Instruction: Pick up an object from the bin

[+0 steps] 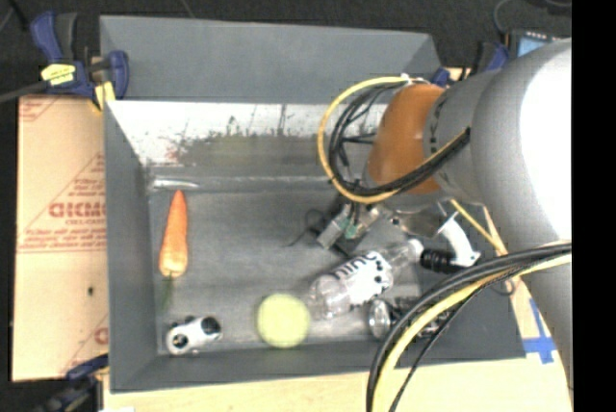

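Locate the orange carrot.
Camera view: the long orange carrot lies by the left wall of the grey metal bin, above the small white-and-black part.

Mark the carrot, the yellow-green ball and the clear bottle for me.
carrot [174, 232], camera view, middle of its orange body.
yellow-green ball [283, 321], camera view, centre of the ball.
clear bottle [358, 285], camera view, on its black-and-white label.

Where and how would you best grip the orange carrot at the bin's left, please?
Probably across the carrot at its thicker middle, coming straight down from above and closing across its width. It lies flat, lengthwise beside the left wall, tapering toward the far end, with nothing touching it.
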Controlling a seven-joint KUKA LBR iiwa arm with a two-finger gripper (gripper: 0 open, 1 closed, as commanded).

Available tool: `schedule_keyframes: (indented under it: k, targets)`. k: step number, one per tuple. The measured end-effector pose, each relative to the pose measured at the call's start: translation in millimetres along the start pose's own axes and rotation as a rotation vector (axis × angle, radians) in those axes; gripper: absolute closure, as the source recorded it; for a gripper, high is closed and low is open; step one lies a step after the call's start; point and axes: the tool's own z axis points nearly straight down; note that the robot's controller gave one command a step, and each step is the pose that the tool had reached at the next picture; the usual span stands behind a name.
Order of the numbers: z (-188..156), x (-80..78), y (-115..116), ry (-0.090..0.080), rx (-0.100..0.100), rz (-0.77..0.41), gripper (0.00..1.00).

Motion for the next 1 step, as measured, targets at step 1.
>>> schedule_keyframes:
  k: [1]
  targets:
    - [-0.1,-0.1,0.0,0.000,0.001,-0.003,1.00]
